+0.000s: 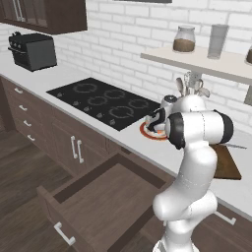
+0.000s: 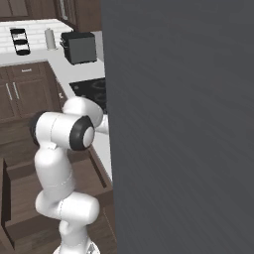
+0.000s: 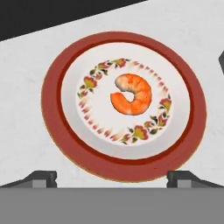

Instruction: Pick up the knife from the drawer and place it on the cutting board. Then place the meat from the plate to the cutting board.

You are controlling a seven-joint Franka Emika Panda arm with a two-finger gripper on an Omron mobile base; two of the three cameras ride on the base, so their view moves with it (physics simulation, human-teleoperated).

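While the drawer stands open and the knife lies on the cutting board, the empty, wide-open gripper hovers above the plate; the shrimp-shaped meat, just toward 1 o'clock of its centre, awaits transfer.

Open space is seen above the plate, the meat lying alone at its centre with bare rim all round; the drawer is left pulled out below the counter; a utensil holder is set just behind.
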